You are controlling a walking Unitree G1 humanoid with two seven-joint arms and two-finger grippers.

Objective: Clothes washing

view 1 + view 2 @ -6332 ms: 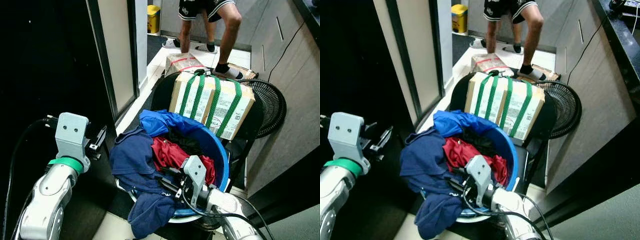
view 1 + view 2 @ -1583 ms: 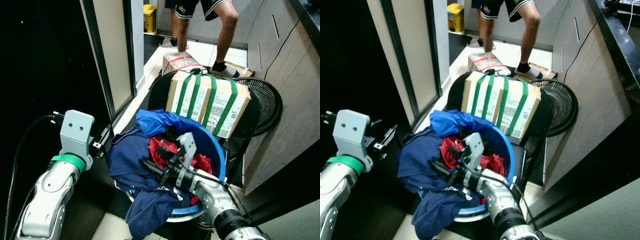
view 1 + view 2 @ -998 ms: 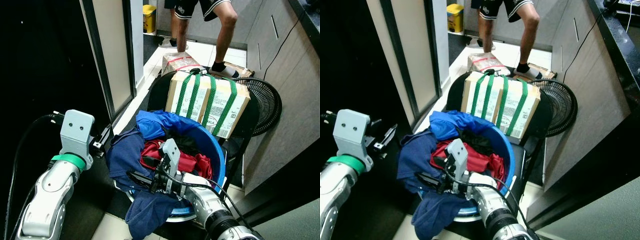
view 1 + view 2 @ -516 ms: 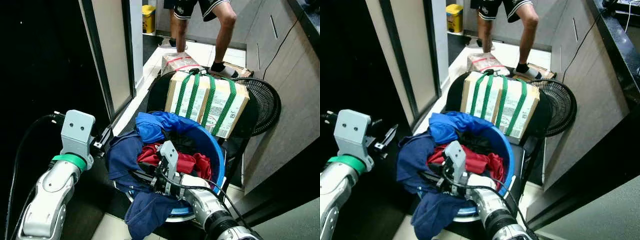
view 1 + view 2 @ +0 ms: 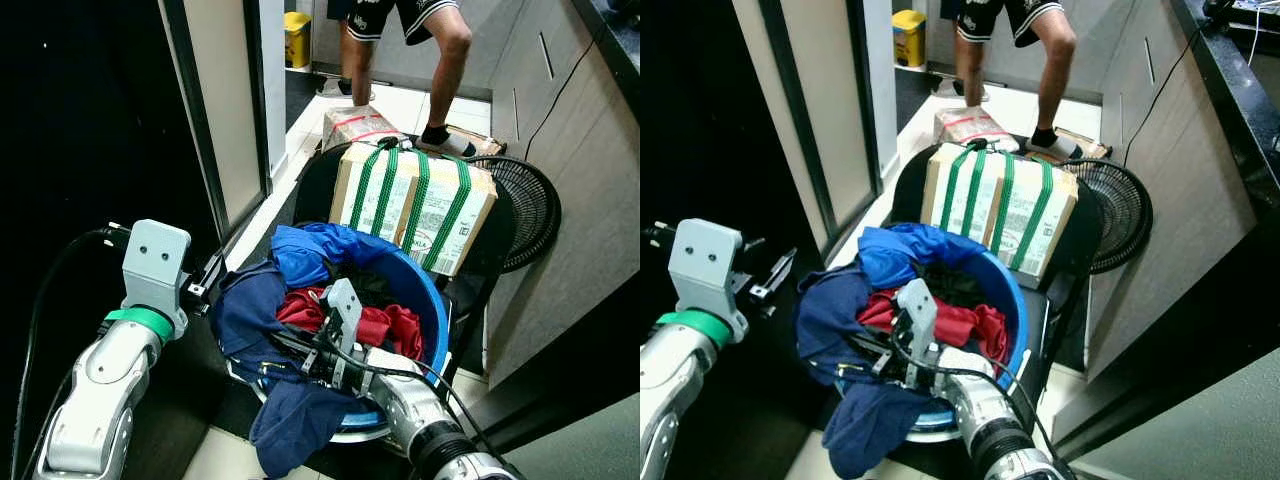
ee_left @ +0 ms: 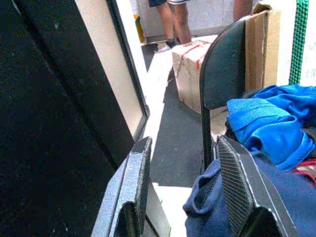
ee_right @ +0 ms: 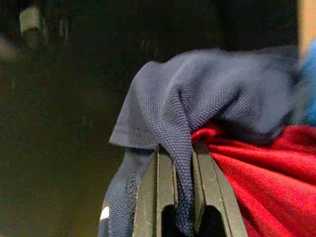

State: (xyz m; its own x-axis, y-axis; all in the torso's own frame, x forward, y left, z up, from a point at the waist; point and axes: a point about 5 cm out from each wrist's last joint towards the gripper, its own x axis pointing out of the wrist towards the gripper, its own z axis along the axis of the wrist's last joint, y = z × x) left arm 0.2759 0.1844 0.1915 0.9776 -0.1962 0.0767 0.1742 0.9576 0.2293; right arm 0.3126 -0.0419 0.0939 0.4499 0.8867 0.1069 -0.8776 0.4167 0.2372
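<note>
Dark doorway w/ pale door frame [image 5: 228,120]: robot's left side, interior black.
Grey cabinet wall [image 5: 590,180]: robot's right, black cable running down it.
Black chair [image 5: 320,180]: ahead, carries the basin at front and the box behind.
Cardboard box [image 5: 415,205]: green straps, leaning on chair back behind basin. 2nd taped box [image 5: 358,125] on floor beyond.
Black fan [image 5: 528,210]: lying against chair's right side.
Person [image 5: 440,50]: legs only, black shorts, at far end; yellow bin [image 5: 297,38] nearby.
Blue basin [image 5: 430,300]: on chair seat, heaped w/ clothes.
Navy garment [image 5: 250,310]: draped over basin's left rim, lower part hanging outside twd floor.
Bright blue garment [image 5: 310,250]: on top at basin's rear-left.
Red garment [image 5: 385,325]: centre of heap, just beside navy piece.
Left arm [image 5: 110,380]: raised beside basin's left edge. Left gripper [image 6: 182,192]: fingers spread apart, nothing between them, just short of navy garment.
Right gripper [image 7: 175,195]: over basin's front-left; fingers closed tight on a fold of the navy garment, pinched cloth standing up between them, red cloth touching alongside.
</note>
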